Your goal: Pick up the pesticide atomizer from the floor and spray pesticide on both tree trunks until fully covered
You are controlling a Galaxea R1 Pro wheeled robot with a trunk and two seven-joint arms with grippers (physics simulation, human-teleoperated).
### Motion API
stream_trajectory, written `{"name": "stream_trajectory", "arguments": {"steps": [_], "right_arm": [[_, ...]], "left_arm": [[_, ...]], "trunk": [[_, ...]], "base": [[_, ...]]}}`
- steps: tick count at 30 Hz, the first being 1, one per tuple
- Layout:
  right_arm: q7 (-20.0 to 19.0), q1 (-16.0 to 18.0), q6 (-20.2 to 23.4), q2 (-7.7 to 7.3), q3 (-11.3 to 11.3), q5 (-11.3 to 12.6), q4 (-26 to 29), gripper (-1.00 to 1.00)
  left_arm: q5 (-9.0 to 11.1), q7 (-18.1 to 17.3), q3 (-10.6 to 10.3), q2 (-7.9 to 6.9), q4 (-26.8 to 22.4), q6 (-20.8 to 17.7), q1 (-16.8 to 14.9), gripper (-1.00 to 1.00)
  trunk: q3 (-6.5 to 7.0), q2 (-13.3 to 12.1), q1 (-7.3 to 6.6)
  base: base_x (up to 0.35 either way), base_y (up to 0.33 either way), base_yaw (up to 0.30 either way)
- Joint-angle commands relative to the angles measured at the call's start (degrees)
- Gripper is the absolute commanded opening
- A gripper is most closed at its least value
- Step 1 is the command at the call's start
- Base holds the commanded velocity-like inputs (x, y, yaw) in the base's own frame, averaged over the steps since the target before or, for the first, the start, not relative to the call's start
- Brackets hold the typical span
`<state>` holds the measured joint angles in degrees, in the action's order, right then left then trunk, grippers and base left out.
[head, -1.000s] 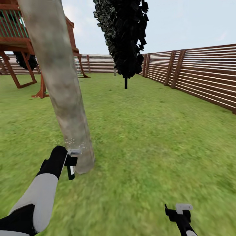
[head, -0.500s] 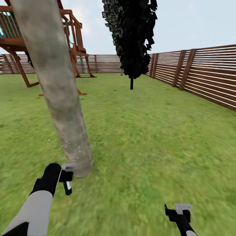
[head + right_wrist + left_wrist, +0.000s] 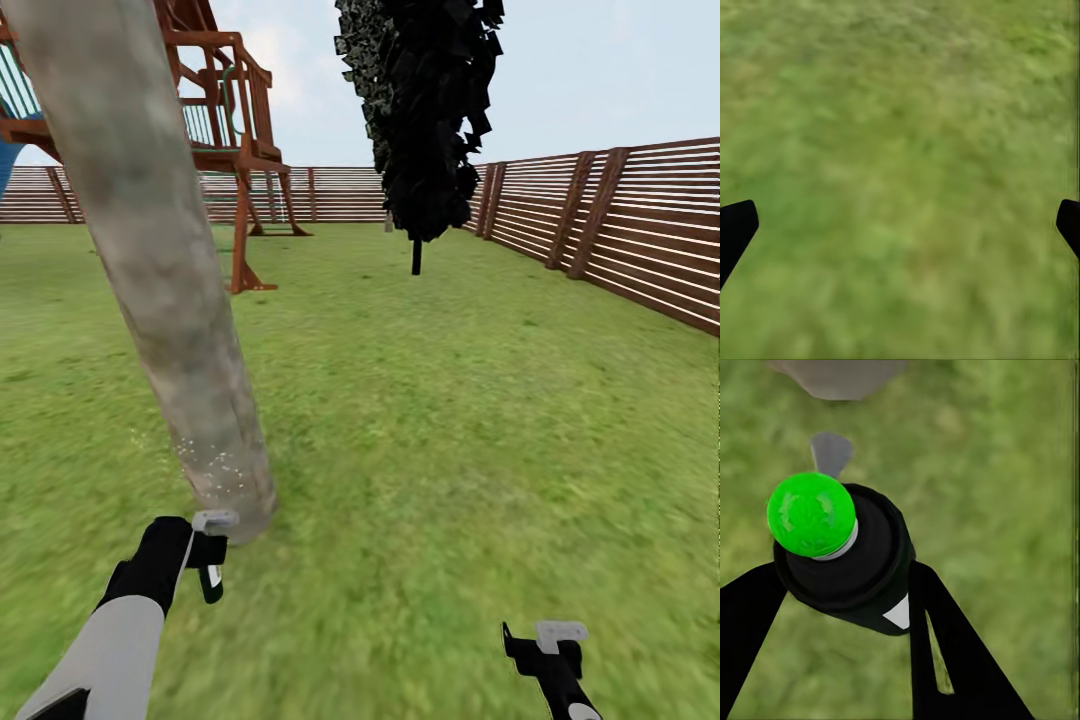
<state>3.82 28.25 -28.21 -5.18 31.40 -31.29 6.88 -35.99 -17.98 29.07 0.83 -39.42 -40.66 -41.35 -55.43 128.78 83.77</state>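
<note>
Spraying the base of the near tree trunk (image 3: 170,300) with the pesticide atomizer (image 3: 211,578)

Left gripper (image 3: 207,550) is clamped on the atomizer, held low just beside the trunk's flared foot; its green cap shows in the wrist view. White pesticide (image 3: 215,468) specks dot only the lowest part, so most of this trunk looks uncovered, and the far tree (image 3: 430,120) by the fence (image 3: 620,230) seems untouched. Right gripper (image 3: 550,650) hangs empty over the floor (image 3: 450,430), fingers apart. How full the atomizer is cannot be told.
</note>
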Motion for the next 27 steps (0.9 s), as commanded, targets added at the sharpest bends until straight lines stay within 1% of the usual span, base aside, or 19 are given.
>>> {"name": "stream_trajectory", "arguments": {"steps": [1,3,5,7,10,16,21,24,27], "right_arm": [[0.4,0.1,-0.2,-0.01,0.2,-0.6,-0.1,1.0],[0.3,0.1,-0.2,-0.01,0.2,-0.6,-0.1,1.0],[0.4,0.1,-0.2,-0.01,0.2,-0.6,-0.1,1.0],[0.4,0.1,-0.2,0.02,0.2,-0.6,-0.2,1.0],[0.4,-0.2,-0.2,0.08,0.2,-0.6,-0.2,1.0],[0.4,-0.3,-0.2,0.08,0.2,-0.6,-0.2,1.0],[0.4,-0.3,-0.2,0.04,0.2,-0.6,-0.1,1.0],[0.4,-0.3,-0.2,0.07,0.2,-0.6,-0.2,1.0],[0.4,-0.3,-0.2,0.08,0.2,-0.6,-0.2,1.0]], "left_arm": [[-0.6,-0.4,0.4,0.12,-0.1,-0.1,-0.1,-1.0],[-0.7,-0.3,0.4,0.08,-0.1,-0.1,-0.1,-1.0],[-0.5,3.0,0.4,0.12,-0.1,-0.2,0.0,-1.0],[-0.3,4.0,0.4,0.19,0.0,-0.2,0.0,-1.0],[-0.2,4.3,0.5,0.66,0.9,-0.1,0.0,-1.0],[-0.2,4.4,0.5,0.75,1.0,0.0,0.0,-1.0],[-0.2,4.4,0.5,0.85,1.0,0.0,0.0,-1.0],[-0.2,4.4,0.5,1.38,1.0,0.0,0.0,-1.0],[-0.2,4.4,0.5,1.34,1.0,0.1,0.0,-1.0]], "trunk": [[-0.05,0.0,0.0],[-0.05,0.0,0.0],[-0.05,0.0,0.0],[-0.05,0.0,0.0],[-0.05,0.0,0.0],[-0.05,0.0,0.0],[-0.05,0.0,0.0],[-0.05,0.0,0.0],[-0.05,0.0,0.0]], "base": [[0.095,-0.31,0.0],[0.099,-0.31,0.0],[0.104,-0.31,0.062],[0.113,-0.31,0.209],[0.148,-0.309,0.264],[0.185,-0.292,0.252],[0.225,-0.266,0.033],[0.231,-0.253,0.001],[0.188,-0.274,0.029]]}}
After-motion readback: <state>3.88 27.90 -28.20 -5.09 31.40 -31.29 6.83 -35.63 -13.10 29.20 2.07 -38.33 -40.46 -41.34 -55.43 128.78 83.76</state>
